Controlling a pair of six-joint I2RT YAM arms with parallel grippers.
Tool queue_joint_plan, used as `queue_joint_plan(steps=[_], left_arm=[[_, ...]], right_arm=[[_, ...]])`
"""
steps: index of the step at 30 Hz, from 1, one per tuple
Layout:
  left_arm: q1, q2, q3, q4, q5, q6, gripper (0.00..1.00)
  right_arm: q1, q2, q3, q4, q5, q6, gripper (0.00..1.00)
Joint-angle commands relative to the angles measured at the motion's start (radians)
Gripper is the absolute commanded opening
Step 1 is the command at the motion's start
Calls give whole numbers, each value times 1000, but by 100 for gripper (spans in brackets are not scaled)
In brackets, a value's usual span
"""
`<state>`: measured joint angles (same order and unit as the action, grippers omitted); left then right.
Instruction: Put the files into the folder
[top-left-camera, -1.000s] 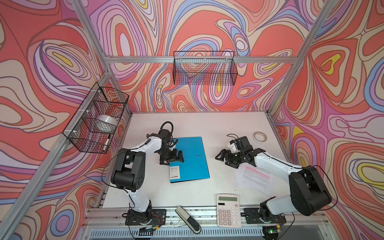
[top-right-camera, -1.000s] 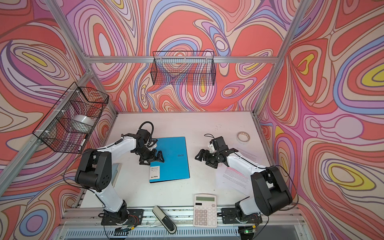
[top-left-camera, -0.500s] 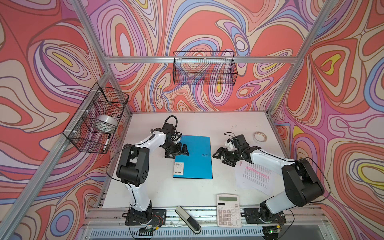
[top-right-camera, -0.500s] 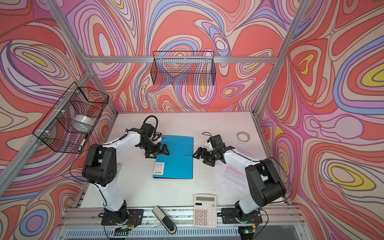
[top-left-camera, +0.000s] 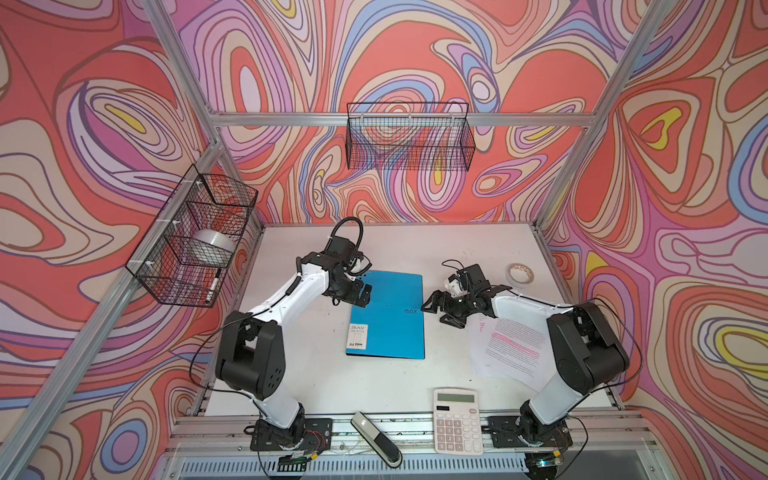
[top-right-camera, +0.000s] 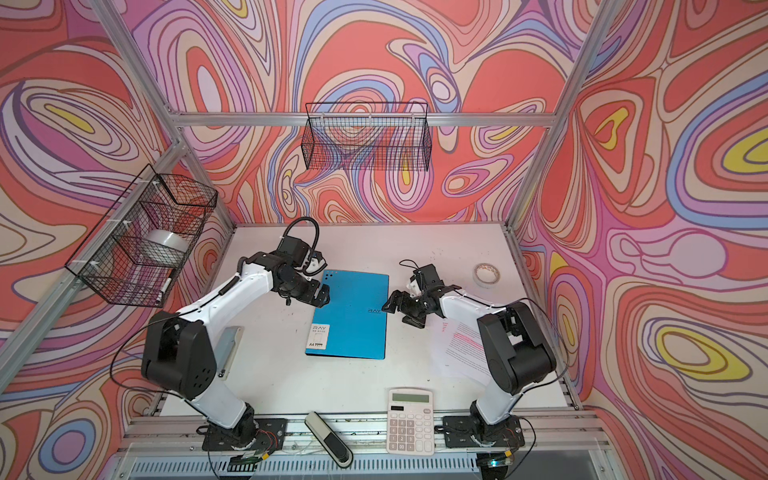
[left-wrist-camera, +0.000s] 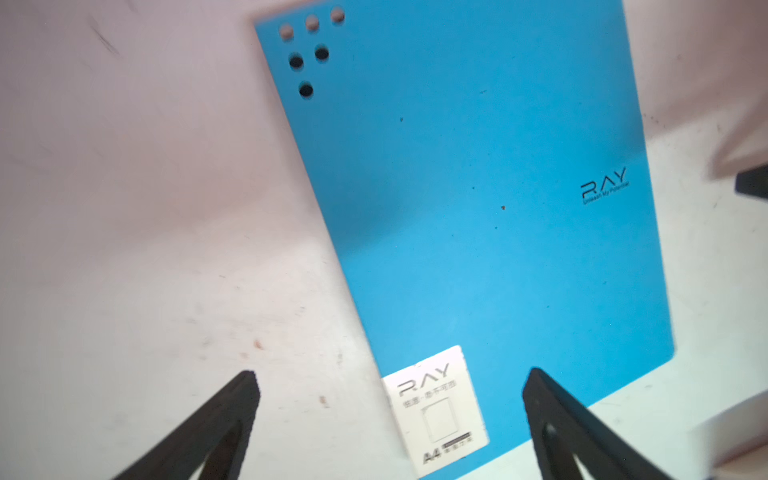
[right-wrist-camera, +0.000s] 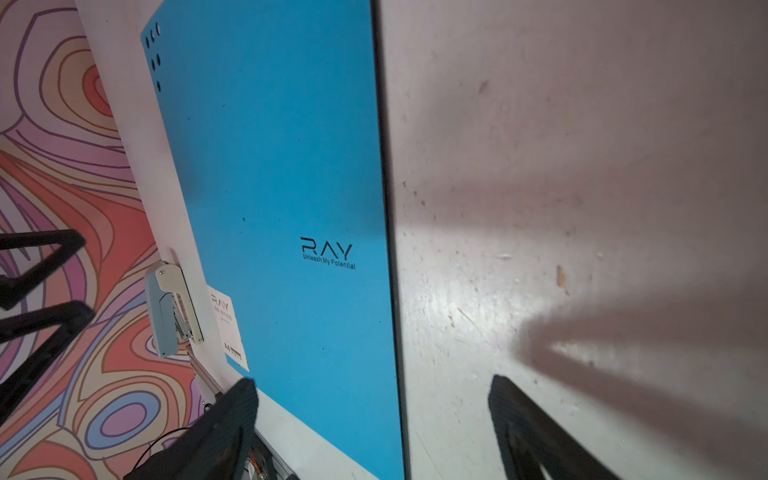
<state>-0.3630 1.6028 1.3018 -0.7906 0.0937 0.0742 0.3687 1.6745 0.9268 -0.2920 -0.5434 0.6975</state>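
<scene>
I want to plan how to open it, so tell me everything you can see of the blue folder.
The folder is thin, stiff-looking bright blue plastic, closed and flat on the white table. A black RAY logo sits near its right edge, a white A4 label at the near-left corner, six punched holes at the far-left corner. The open left gripper and right gripper flank it without gripping.

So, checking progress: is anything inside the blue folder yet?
The folder lies closed, so its inside is hidden. The files lie outside it, on the table.
</scene>
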Motion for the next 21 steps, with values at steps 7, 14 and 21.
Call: queue_joint_plan(steps=[7,14,21], left_arm=[[-328,-305,-373,157,-418,509,100],[-418,-422,-583,228,-400,576,100],[-492,-433,-700,348,-459,641,100]], right_arm=[[8,28,59,-16,-1,4,92],[8,15,92,-57,9,-3,93],[8,-22,119,-106,57,-15,93]])
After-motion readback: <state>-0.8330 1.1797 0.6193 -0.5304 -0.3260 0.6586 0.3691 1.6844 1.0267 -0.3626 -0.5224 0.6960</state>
